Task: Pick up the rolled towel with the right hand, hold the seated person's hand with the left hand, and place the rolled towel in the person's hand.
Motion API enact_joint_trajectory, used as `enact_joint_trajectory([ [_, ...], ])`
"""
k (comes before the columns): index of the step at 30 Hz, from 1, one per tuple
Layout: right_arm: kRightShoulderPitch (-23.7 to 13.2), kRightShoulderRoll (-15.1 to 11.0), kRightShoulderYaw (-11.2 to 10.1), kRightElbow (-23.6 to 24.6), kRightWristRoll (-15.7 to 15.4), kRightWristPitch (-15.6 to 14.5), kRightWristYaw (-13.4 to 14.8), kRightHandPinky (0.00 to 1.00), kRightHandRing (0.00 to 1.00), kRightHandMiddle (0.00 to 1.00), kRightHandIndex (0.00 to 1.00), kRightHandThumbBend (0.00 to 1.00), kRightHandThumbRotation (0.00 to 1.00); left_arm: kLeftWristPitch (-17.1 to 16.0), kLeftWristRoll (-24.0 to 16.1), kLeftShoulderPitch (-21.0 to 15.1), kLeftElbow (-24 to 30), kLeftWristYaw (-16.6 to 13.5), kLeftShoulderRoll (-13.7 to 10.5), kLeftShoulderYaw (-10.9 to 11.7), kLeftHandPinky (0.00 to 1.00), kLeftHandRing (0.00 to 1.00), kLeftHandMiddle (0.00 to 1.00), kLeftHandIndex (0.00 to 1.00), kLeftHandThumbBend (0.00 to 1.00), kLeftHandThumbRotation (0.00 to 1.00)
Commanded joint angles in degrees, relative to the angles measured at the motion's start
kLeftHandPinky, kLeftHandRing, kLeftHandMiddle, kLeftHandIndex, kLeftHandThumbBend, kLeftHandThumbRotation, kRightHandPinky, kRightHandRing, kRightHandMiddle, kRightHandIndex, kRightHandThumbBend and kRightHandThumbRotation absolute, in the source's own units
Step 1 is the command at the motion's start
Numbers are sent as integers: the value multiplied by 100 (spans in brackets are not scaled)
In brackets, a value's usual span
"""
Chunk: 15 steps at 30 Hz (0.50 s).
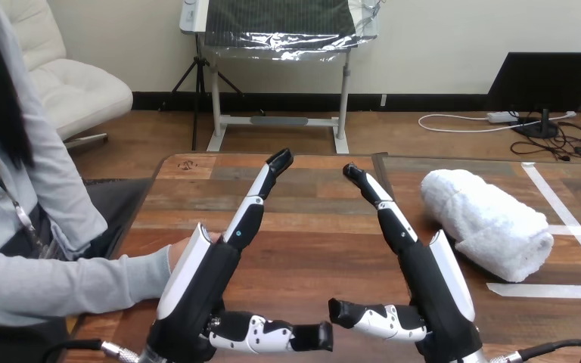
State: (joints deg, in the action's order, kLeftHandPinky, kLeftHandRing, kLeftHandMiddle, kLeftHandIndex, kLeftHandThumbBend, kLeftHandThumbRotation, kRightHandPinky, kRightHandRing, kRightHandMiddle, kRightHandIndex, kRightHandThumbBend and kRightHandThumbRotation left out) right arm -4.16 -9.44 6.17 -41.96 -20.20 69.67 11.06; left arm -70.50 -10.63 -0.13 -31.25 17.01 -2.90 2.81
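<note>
A white rolled towel (487, 221) lies on the wooden table (318, 249) at the right, slanting toward the near right. My right hand (424, 280) stands edge-up just left of it, open, fingers straight and pointing away, thumb stretched to the left; it is apart from the towel. My left hand (208, 276) mirrors it at the left, open, fingers pointing away, thumb to the right. The person's hand (175, 253) rests on the table at the left, mostly hidden behind my left hand; I cannot tell whether they touch.
White tape lines (567, 219) mark the table around the towel. The person's grey sleeve (60, 283) lies along the table's near left edge. Bare wood shows between my two hands and toward the far edge.
</note>
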Motion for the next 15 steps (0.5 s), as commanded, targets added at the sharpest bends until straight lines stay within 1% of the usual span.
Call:
enact_joint_trajectory([
  [1, -464, -143, -236, 165, 33, -77, 76, 96, 97, 95, 94, 100, 70, -45, -242, -296, 27, -332, -37, 11, 100, 100, 100, 100, 100, 48],
  [3, -473, -166, -276, 202, 29, -129, 87, 96, 96, 95, 94, 100, 69, -33, -312, -292, 31, -430, -49, -5, 100, 100, 100, 100, 100, 48],
  [9, -601, -238, -433, 306, 214, -340, 71, 91, 94, 95, 95, 100, 66, 12, -495, -282, 53, -685, -87, -71, 100, 100, 100, 100, 100, 47],
  [15, -745, -366, -636, 479, 386, -700, 63, 87, 92, 94, 95, 100, 62, 55, -573, -274, 42, -855, -116, -151, 100, 100, 100, 100, 100, 46],
])
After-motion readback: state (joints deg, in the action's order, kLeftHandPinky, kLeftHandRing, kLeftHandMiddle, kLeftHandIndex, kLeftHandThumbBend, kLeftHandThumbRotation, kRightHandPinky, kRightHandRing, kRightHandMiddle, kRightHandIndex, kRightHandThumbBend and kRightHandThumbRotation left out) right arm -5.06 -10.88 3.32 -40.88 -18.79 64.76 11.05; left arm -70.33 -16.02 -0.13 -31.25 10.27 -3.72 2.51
